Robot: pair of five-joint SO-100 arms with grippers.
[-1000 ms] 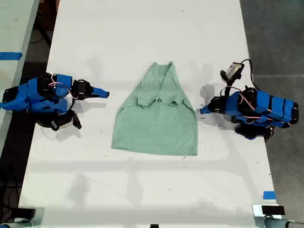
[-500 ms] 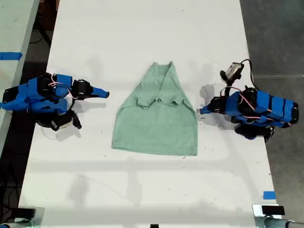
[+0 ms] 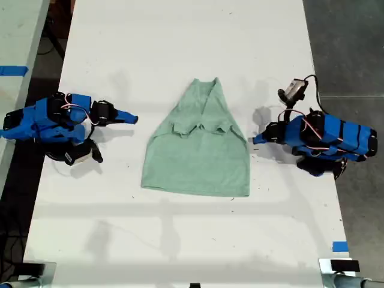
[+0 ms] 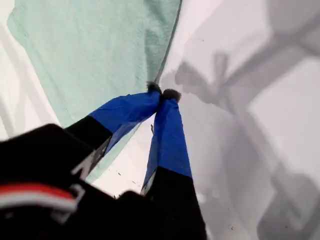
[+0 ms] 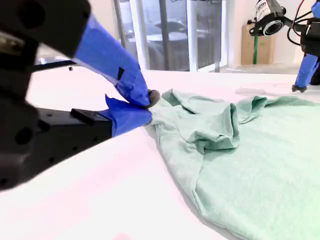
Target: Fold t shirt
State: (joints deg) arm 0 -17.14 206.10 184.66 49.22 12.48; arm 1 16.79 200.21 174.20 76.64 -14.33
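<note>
The pale mint-green t shirt point(image 3: 198, 153) lies flat on the white table point(image 3: 180, 42), its upper part folded in to a narrow point, with wrinkles across the middle. My first gripper point(image 3: 255, 140) is shut just beside the shirt's edge on the exterior view's right; its wrist view shows its tips point(image 4: 162, 93) closed at the border of the t shirt point(image 4: 100, 50), with nothing between them. My second gripper point(image 3: 133, 119) is shut on the exterior view's left, a short way from the cloth. Its wrist view has its tips point(image 5: 150, 105) closed in front of the t shirt point(image 5: 240, 150).
A small camera point(image 3: 294, 89) on a stalk rises from the first arm. Blue tape point(image 3: 339, 246) marks the table near the exterior view's lower right corner. Dark floor borders the table on both sides, with another pale surface point(image 3: 15, 36) at the exterior view's left.
</note>
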